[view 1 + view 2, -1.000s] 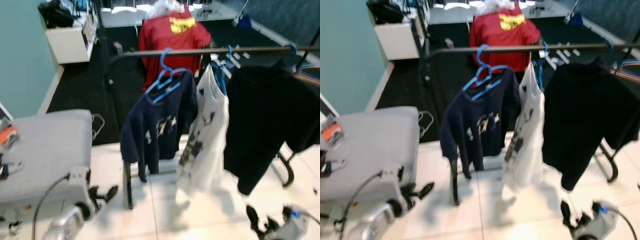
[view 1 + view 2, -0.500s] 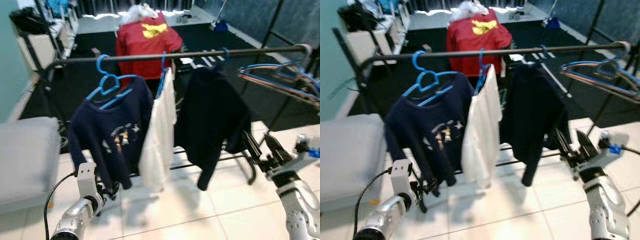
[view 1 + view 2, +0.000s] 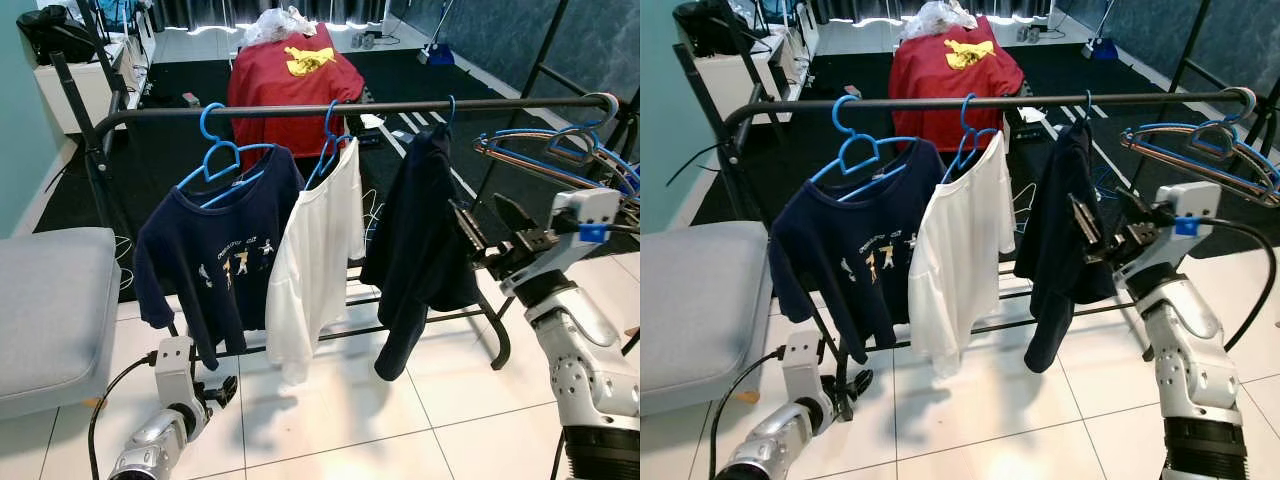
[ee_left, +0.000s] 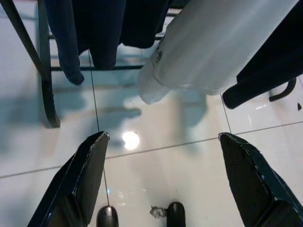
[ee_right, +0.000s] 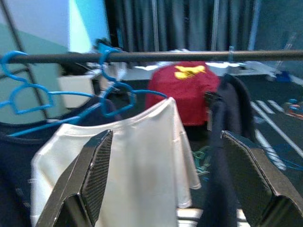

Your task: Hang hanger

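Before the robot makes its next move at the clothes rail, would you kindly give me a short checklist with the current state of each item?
1. Right gripper open and holding nothing: ok.
2. Left gripper open, low over the tiled floor: ok.
3. Three garments on the rail, namely navy shirt, white shirt, dark garment: ok.
4. Spare hangers at the rail's right end: ok.
5. Which hanger goes next: cannot tell.
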### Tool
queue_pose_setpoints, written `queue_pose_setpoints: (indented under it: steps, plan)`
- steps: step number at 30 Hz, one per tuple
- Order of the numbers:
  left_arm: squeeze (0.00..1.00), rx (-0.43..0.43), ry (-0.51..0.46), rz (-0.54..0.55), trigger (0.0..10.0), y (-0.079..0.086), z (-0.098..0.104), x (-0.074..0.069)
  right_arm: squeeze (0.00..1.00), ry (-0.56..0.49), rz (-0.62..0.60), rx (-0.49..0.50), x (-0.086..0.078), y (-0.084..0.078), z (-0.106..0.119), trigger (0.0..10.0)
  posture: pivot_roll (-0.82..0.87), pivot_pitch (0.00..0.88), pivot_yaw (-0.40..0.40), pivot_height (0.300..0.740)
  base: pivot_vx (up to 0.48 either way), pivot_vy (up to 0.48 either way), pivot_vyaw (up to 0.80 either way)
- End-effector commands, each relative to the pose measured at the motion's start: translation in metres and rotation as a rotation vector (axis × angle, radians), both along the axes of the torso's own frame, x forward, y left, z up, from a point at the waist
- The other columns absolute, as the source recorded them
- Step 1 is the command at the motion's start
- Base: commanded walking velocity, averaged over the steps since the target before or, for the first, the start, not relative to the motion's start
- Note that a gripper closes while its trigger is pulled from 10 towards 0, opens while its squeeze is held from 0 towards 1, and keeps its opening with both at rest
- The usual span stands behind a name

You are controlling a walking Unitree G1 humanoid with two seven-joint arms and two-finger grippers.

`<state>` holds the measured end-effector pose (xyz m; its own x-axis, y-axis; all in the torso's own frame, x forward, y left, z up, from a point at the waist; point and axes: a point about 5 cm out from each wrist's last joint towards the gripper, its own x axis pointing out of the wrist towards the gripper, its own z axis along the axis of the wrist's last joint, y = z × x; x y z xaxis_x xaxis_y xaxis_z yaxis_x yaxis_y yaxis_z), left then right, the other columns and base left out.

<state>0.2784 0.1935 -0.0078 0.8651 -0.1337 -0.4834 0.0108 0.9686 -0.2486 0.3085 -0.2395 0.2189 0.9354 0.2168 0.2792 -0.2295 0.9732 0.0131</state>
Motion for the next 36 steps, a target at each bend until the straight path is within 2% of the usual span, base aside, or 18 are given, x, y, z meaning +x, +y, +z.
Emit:
queue_pose_setpoints:
  steps: [1,4,11,12,13,14,15,17,24,28,36]
  plan:
    - [0.00,-0.010,0.023,-0.005,10.0,-0.003,-0.006,-0.005,0.00,0.023,-0.048,-0.015,0.001,-0.007,0.000,10.0,-0.09,0.078,-0.013,0.740,0.000,0.000,0.00]
    - [0.00,-0.028,0.020,-0.018,10.0,-0.005,-0.006,-0.005,0.00,0.044,-0.118,-0.028,0.002,-0.016,-0.001,10.0,-0.09,0.078,-0.012,0.740,0.000,-0.445,0.00]
    - [0.00,-0.044,0.016,0.001,10.0,-0.007,-0.006,-0.004,0.00,0.070,-0.126,-0.036,0.001,-0.015,-0.005,10.0,-0.09,0.077,-0.013,0.740,0.000,-0.137,0.00]
    - [0.00,-0.035,0.015,0.009,10.0,-0.006,-0.006,-0.004,0.00,0.080,-0.097,-0.030,0.001,-0.009,-0.007,10.0,-0.09,0.076,-0.013,0.740,0.000,0.000,0.00]
    - [0.00,-0.023,0.015,0.015,10.0,-0.005,-0.006,-0.003,0.00,0.096,-0.020,-0.045,-0.001,0.003,-0.012,10.0,-0.09,0.075,-0.013,0.740,0.000,0.000,0.00]
    - [0.00,-0.023,0.015,0.015,10.0,-0.005,-0.006,-0.003,0.00,0.096,-0.020,-0.045,-0.001,0.003,-0.012,10.0,-0.09,0.075,-0.013,0.740,0.000,0.000,0.00]
    - [0.00,-0.015,0.016,0.017,10.0,-0.004,-0.006,-0.003,0.00,0.109,0.049,-0.064,-0.004,0.013,-0.016,10.0,-0.09,0.075,-0.014,0.740,0.000,0.000,0.00]
    - [0.00,-0.017,0.014,0.022,10.0,-0.004,-0.006,-0.003,0.00,0.134,0.102,-0.082,-0.007,0.023,-0.022,10.0,-0.09,0.075,-0.014,0.740,0.000,0.000,0.72]
    - [0.00,-0.021,0.005,0.010,10.0,-0.005,-0.006,-0.002,0.00,0.137,0.071,-0.055,-0.006,0.023,-0.024,10.0,-0.09,0.075,-0.014,0.740,0.000,0.000,0.74]
    - [0.00,-0.025,-0.006,-0.001,10.0,-0.005,-0.005,-0.002,0.00,0.144,0.005,-0.040,-0.003,0.015,-0.024,10.0,-0.09,0.074,-0.015,0.740,0.000,0.000,0.00]
    - [0.00,-0.018,-0.027,-0.027,10.0,-0.007,-0.004,-0.001,0.00,0.178,0.052,-0.081,-0.006,0.019,-0.027,10.0,-0.09,0.074,-0.014,0.740,0.000,0.000,0.21]
